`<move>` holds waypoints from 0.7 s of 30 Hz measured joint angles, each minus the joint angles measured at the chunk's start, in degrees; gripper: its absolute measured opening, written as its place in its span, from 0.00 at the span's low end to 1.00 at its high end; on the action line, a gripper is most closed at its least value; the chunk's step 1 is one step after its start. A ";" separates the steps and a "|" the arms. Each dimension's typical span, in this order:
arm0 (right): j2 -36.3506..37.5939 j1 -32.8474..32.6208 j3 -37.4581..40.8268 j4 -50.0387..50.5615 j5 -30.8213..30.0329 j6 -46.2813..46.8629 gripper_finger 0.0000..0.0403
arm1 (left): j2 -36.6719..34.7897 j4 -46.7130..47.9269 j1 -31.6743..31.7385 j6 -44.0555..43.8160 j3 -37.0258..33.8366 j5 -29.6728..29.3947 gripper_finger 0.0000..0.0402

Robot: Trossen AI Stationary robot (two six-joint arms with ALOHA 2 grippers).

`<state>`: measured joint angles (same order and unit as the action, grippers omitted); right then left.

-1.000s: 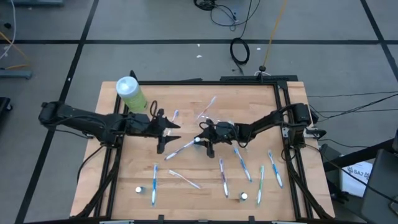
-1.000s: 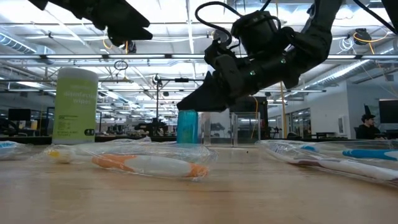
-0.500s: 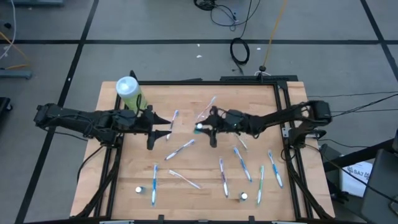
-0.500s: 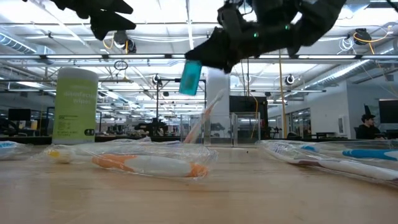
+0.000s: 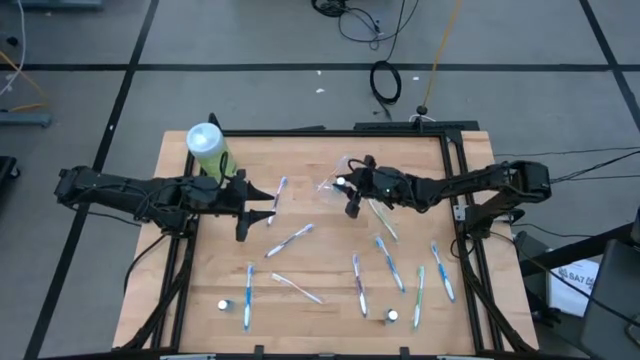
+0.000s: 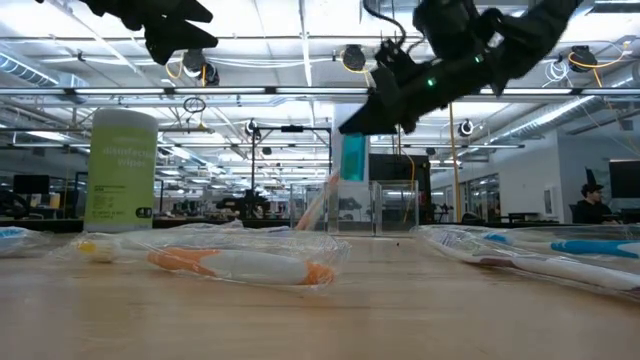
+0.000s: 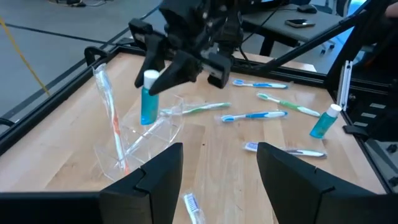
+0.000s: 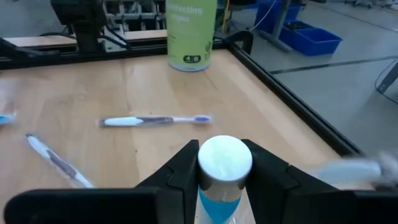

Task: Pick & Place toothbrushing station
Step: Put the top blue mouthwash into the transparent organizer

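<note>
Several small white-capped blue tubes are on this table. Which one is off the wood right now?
The tube held by the right gripper, hanging above the clear cup. The other tubes, one near the table's front left and one at front right, rest on the wood.

bottle label (image 8: 189,31): pale lettering across the top of the green bottle, cut off by the frame edge and too blurred to read; a small dark block of print near the base, also unreadable.
bottle label, low view (image 6: 122,165): two faint lines of whitish print on the green wrap, letters not legible.
box beside the table (image 5: 580,272): dark print on a white face, partly hidden, not readable.
</note>
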<state>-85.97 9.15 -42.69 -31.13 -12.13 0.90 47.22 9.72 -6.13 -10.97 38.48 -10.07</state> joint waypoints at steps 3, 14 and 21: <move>0.01 1.21 3.56 -4.98 0.80 0.87 0.23 | 0.00 0.02 0.00 -0.45 0.00 0.04 0.53; -1.22 3.73 7.45 -7.73 3.19 1.52 0.23 | 0.00 -0.35 0.00 -0.25 0.00 0.00 0.53; -4.74 5.14 7.49 -9.39 3.20 1.47 0.24 | 0.00 -0.51 0.00 -0.12 0.00 -0.05 0.53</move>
<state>-90.71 14.29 -35.20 -40.52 -8.93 2.36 47.22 9.21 -6.13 -11.09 38.48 -10.11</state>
